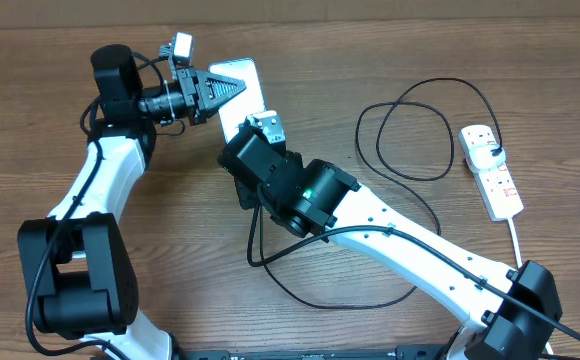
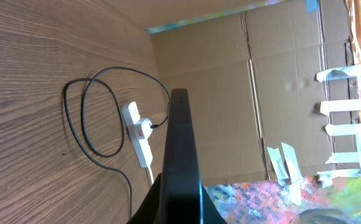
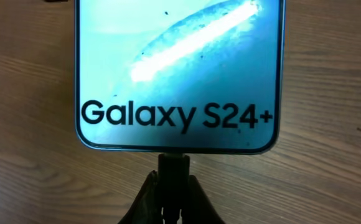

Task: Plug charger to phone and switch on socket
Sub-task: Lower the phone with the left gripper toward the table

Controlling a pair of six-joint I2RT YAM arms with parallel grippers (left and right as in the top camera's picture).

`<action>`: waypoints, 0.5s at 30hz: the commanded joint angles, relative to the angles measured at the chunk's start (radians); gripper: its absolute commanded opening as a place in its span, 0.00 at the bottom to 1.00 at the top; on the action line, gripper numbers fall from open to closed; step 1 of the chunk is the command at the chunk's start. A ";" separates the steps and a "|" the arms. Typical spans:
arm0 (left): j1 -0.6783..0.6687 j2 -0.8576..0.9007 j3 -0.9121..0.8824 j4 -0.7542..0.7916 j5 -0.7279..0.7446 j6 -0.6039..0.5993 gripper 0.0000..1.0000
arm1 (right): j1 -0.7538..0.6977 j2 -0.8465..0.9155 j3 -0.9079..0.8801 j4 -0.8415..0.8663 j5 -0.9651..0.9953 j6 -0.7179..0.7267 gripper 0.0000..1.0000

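Observation:
The phone (image 1: 240, 78) is held up above the table. My left gripper (image 1: 222, 92) is shut on its left side; in the left wrist view the phone (image 2: 179, 143) shows edge-on as a dark slab between the jaws (image 2: 180, 208). In the right wrist view its lit screen (image 3: 177, 68) reads "Galaxy S24+". My right gripper (image 3: 173, 198) is shut on the charger's black plug tip (image 3: 173, 165), which meets the phone's bottom edge at its middle. The charger cable (image 1: 410, 130) loops across the table to a white adapter (image 1: 482, 140) in the socket strip (image 1: 498, 180).
The right arm (image 1: 390, 225) stretches across the table's middle over part of the black cable (image 1: 320, 300). The socket strip's white cord (image 1: 520, 240) runs toward the front right edge. A cardboard wall (image 2: 261, 93) stands behind the table.

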 commanded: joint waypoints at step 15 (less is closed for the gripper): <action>-0.023 -0.003 0.013 0.004 0.153 0.027 0.04 | -0.057 -0.010 0.034 0.130 -0.034 -0.035 0.04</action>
